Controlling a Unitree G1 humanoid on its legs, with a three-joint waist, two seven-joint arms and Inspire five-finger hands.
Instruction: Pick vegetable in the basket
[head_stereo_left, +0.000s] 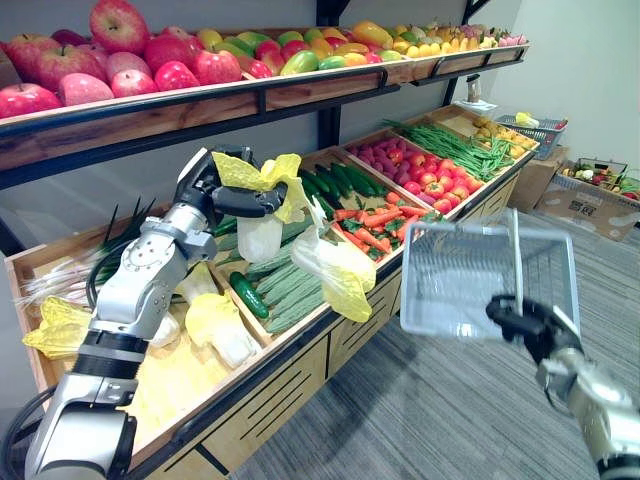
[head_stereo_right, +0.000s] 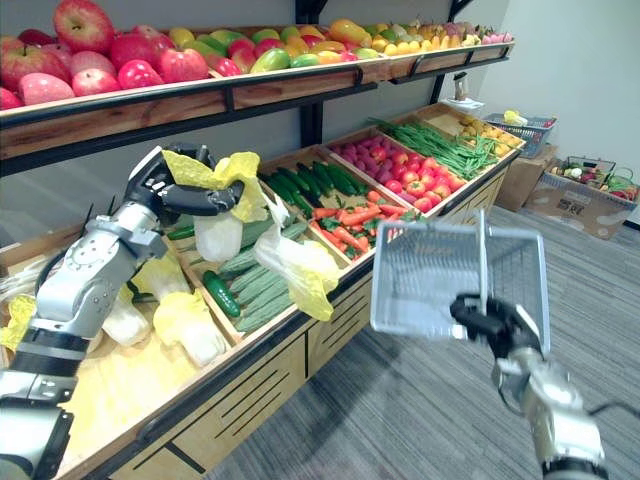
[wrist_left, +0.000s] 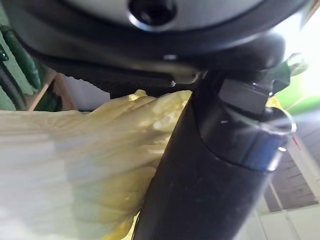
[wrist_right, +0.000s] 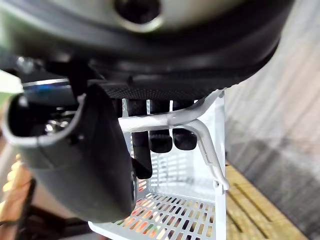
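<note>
My left hand (head_stereo_left: 222, 190) is shut on a napa cabbage (head_stereo_left: 262, 215) with yellow leaves and a white stalk, lifted above the vegetable shelf. In the left wrist view the cabbage (wrist_left: 75, 160) fills the space beside the thumb (wrist_left: 210, 165). My right hand (head_stereo_left: 528, 325) is shut on the handle (wrist_right: 175, 117) of a white plastic basket (head_stereo_left: 470, 275), held in the air off the shelf's front edge. The basket (head_stereo_right: 440, 275) looks empty and hangs to the right of the cabbage, lower than it.
Below the cabbage lie cucumbers (head_stereo_left: 290, 285), more cabbages (head_stereo_left: 215, 320) and carrots (head_stereo_left: 370, 225). Tomatoes (head_stereo_left: 440, 180) and green beans (head_stereo_left: 455, 148) lie farther right. An upper shelf (head_stereo_left: 240, 95) of apples and mangoes overhangs. Boxes and baskets (head_stereo_left: 590, 185) stand on the floor at far right.
</note>
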